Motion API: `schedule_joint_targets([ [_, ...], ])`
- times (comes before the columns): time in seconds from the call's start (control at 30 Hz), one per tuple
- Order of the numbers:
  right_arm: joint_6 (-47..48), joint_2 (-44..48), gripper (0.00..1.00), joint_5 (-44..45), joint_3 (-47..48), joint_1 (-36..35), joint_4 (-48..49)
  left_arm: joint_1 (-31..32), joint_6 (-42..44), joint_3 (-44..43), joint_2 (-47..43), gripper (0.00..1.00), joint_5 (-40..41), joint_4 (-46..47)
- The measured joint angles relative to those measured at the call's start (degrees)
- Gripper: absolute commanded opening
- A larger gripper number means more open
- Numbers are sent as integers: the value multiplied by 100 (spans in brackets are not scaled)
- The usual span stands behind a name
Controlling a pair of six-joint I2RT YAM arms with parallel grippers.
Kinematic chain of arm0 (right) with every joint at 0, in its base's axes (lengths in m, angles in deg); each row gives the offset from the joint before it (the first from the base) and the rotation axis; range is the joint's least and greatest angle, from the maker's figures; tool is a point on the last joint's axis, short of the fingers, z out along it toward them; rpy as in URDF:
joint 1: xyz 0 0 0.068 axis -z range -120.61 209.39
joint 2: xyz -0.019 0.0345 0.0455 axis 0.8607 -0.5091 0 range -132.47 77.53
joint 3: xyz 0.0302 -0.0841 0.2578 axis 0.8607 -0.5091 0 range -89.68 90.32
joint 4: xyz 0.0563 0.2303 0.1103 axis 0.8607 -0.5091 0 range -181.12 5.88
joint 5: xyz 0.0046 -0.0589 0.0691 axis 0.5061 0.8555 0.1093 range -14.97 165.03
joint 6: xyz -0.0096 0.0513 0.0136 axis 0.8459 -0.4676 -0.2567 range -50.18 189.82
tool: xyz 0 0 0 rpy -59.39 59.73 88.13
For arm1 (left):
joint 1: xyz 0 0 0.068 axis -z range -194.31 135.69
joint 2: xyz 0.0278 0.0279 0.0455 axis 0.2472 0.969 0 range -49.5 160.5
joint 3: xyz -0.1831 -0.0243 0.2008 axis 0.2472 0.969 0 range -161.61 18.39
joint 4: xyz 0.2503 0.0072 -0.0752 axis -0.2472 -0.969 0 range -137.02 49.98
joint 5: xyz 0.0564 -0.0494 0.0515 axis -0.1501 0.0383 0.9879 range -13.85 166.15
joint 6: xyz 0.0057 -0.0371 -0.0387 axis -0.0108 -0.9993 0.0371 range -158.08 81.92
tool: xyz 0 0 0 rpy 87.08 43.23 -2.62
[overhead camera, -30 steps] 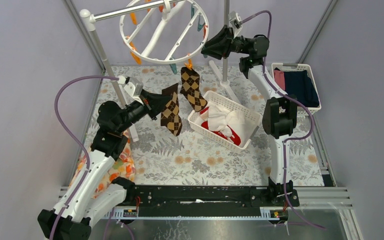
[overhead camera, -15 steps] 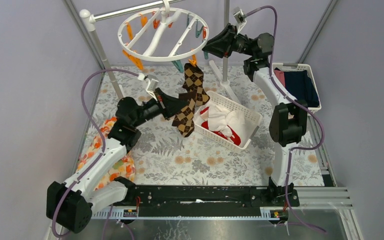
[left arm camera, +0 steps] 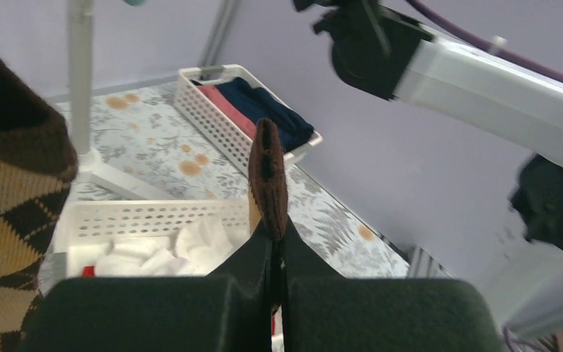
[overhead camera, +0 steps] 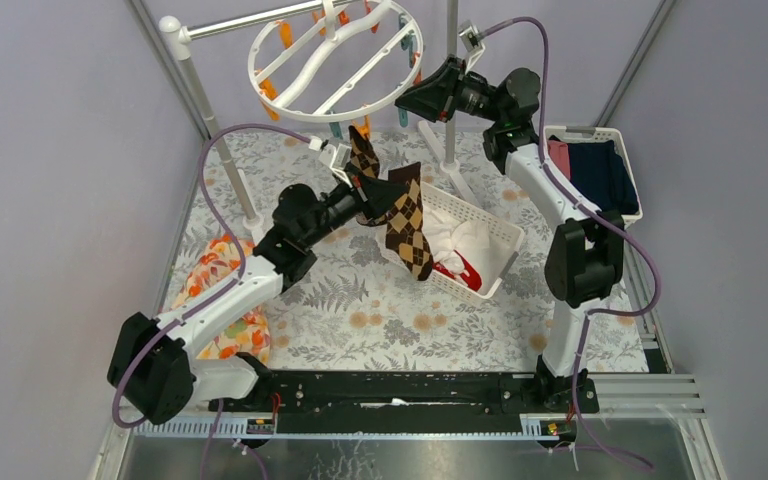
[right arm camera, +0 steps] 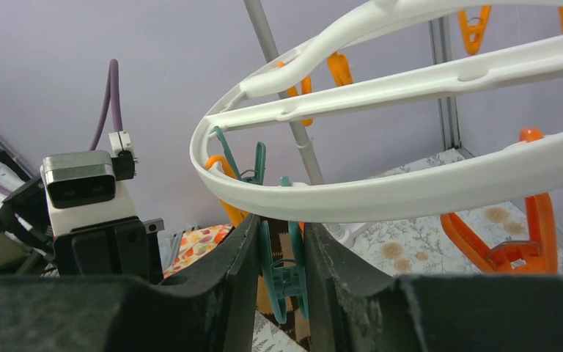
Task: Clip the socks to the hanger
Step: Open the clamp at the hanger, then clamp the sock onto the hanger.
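The hanger [overhead camera: 396, 88], a white ring with orange and teal clothespins, hangs tilted at the back. One brown argyle sock [overhead camera: 362, 157] dangles from an orange pin on its near rim. My left gripper [overhead camera: 372, 192] is shut on the cuff of a second argyle sock [overhead camera: 409, 228], held up over the basket just below that rim. In the left wrist view the brown cuff [left arm camera: 268, 172] sticks up from my shut left gripper [left arm camera: 273, 236]. My right gripper [right arm camera: 279, 229] sits under the hanger's rim [right arm camera: 381, 196], closed on a teal clothespin [right arm camera: 284, 275]; it also shows from above as my right gripper [overhead camera: 410, 100].
A white slatted basket [overhead camera: 498, 232] below the held sock holds red and whitish socks. A second basket [overhead camera: 624, 140] at the right has navy and pink clothes. An orange floral cloth [overhead camera: 250, 335] lies at the left. Two stand poles [overhead camera: 210, 125] carry the hanger's rail.
My left arm has swung right, carrying the argyle sock from mid-table to under the ring's near rim. The ring has rocked and tilted. My right gripper has narrowed on the pin.
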State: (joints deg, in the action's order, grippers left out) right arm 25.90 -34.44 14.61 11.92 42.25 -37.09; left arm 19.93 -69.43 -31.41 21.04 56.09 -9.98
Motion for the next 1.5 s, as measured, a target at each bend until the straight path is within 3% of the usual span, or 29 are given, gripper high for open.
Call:
schedule_joint_targets([
  [0.23,444,330,0,413,-118,-122,-776,376,428,-319,262,0,1530,-111],
  [0.33,557,474,0,649,-216,-175,-1001,422,597,-400,315,0,1762,-50],
  [0.87,1034,922,0,1405,-518,-415,-1810,-157,177,-835,656,0,1106,-107],
  [1.5,1043,1058,0,1486,-767,-474,-1803,-476,-634,-824,765,0,876,-15],
])
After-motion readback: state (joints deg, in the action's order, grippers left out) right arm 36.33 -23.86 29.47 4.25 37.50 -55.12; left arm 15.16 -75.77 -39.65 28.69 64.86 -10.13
